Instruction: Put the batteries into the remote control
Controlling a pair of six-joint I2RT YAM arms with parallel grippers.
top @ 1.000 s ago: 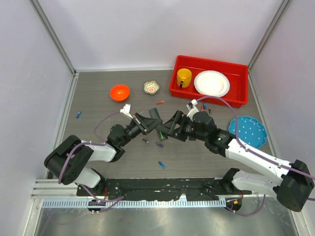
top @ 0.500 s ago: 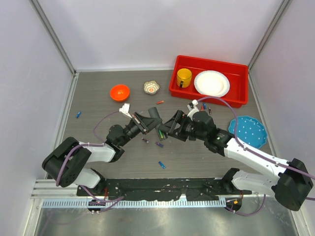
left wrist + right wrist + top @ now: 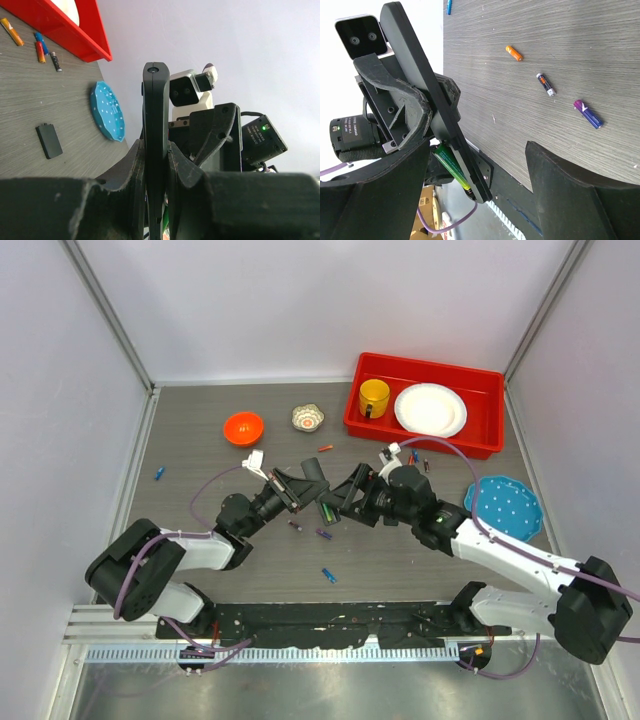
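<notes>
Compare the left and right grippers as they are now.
The left gripper is shut on the remote control, clamping it edge-on between its fingers; the right gripper stands open and grips nothing. The left gripper carries the remote with a green battery in its slot; the right gripper only faces that slot. Both are black and meet nose to nose over the middle of the table.

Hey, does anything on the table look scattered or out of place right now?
Yes. Loose batteries lie scattered across the table, one far left, others by the red bin. A small black flat piece, possibly a battery cover, lies alone near the blue plate.
</notes>
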